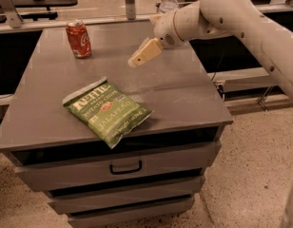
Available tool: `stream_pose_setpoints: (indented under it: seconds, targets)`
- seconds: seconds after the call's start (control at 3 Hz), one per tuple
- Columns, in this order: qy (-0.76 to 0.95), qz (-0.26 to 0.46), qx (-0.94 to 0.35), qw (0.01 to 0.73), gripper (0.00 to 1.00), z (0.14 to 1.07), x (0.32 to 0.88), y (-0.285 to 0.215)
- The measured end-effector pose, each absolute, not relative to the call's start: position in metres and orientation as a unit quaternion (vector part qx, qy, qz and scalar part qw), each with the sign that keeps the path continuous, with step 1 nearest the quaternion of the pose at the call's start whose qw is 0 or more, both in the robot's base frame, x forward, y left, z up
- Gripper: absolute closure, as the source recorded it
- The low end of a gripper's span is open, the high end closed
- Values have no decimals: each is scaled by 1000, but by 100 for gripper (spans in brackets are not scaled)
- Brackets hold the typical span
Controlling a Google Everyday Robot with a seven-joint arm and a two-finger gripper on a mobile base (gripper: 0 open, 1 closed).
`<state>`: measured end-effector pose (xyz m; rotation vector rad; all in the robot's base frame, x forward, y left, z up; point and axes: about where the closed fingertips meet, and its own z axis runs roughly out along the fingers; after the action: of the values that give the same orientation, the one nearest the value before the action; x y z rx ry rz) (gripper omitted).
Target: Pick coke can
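Camera view: coke can (78, 39) upright, well apart from the gripper's fingers (144, 54) over the table (184, 94), open, empty.

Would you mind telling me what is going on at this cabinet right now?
The robot is after the coke can, standing upright and untouched at the back left of the cabinet top. Its gripper hovers over the middle, right of the can and apart from it. A green chip bag lies near the front; a water bottle stands behind the arm.
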<state>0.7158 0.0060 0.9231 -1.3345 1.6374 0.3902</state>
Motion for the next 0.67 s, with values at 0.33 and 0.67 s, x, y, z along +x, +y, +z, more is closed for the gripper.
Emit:
stream_pose_setpoints:
  seconds: [0.33, 0.67]
  targets:
    - [645, 199, -526, 517, 0, 921, 761, 44]
    - [624, 247, -509, 540, 0, 916, 788, 88]
